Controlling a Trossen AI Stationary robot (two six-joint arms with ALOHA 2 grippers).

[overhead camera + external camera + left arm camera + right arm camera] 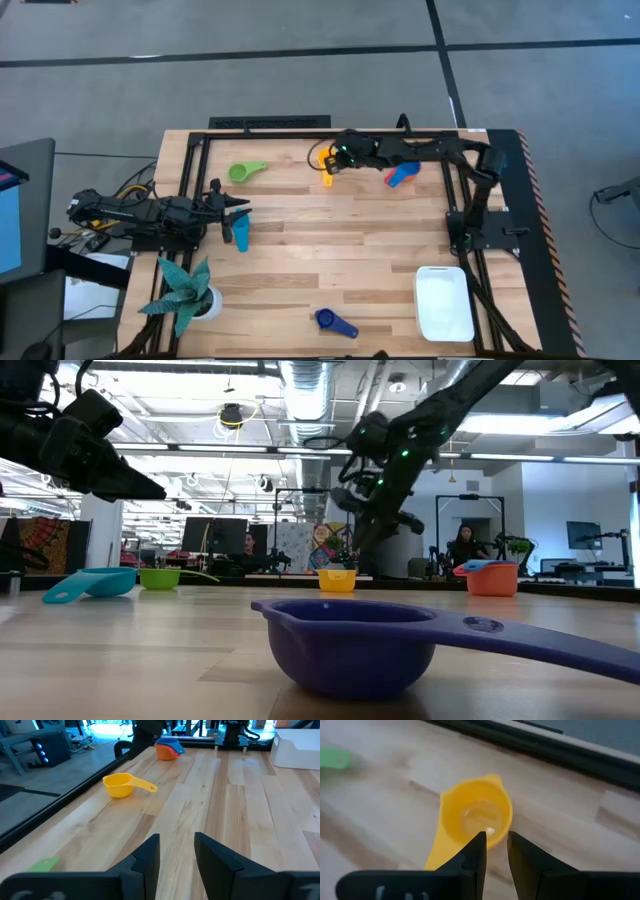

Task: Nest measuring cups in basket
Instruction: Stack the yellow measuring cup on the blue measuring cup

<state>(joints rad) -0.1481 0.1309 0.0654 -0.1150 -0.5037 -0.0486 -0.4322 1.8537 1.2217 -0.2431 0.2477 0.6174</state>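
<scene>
I see the small yellow plastic measuring cup [476, 817] sitting upright on the wooden table [330, 255] near the far edge, nothing inside it. My right gripper [493, 847] hovers right over that yellow cup, fingers slightly apart with a narrow gap, pinching nothing. The cup's flat handle points back toward the table's middle.

Relative to the yellow cup:
- green plastic cup [245, 171] off to its left side, same far strip of table
- orange cup with a blue cup [401, 175] stacked in it, just to its right, under the right arm
- teal cup [241, 233] farther left and nearer, just beside my left gripper [238, 212]
- dark blue cup [334, 321] well apart, at the near edge, handle toward the right
- white shallow rectangular plastic basket [444, 302] well apart, near right corner, no cups in it

Left gripper sits at the left side of the table, fingers spread with a clear gap, holding nothing.

Teal spiky plant in a white pot [187, 292] at the near left corner.
</scene>
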